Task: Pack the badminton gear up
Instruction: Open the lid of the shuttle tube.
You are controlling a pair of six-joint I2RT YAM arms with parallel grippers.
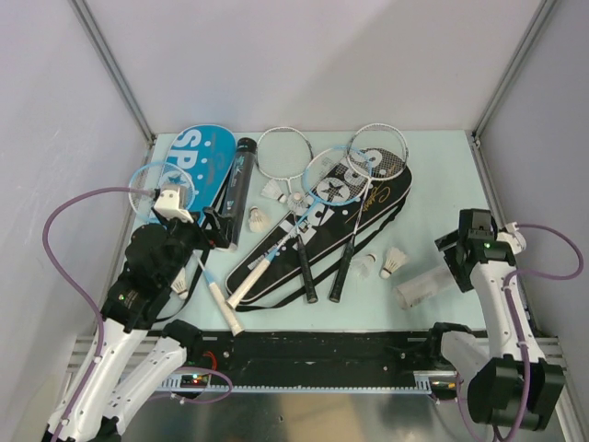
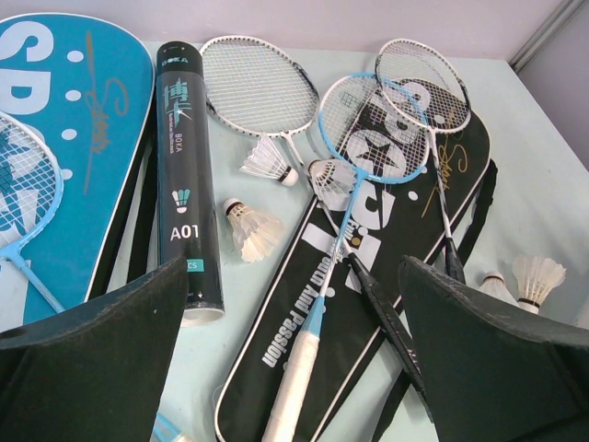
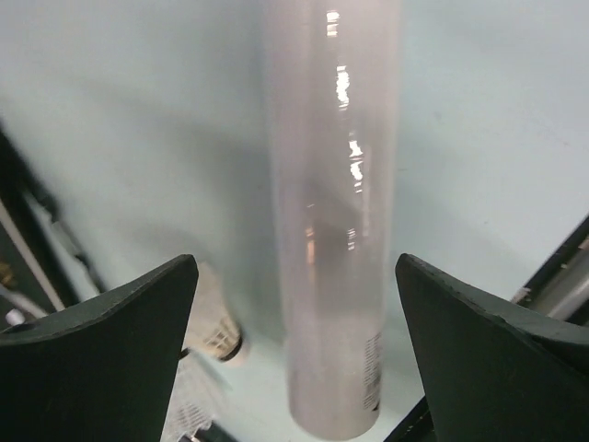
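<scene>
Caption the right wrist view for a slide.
Open right gripper poised over a white shuttle tube lying on the table.

Pale green table [image 1: 442,161] between plain grey walls [image 1: 304,55].

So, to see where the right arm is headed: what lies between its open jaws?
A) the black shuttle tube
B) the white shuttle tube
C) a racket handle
B: the right wrist view shows the white shuttle tube lying on the table below the right gripper, between its open jaws, touching neither.
</scene>
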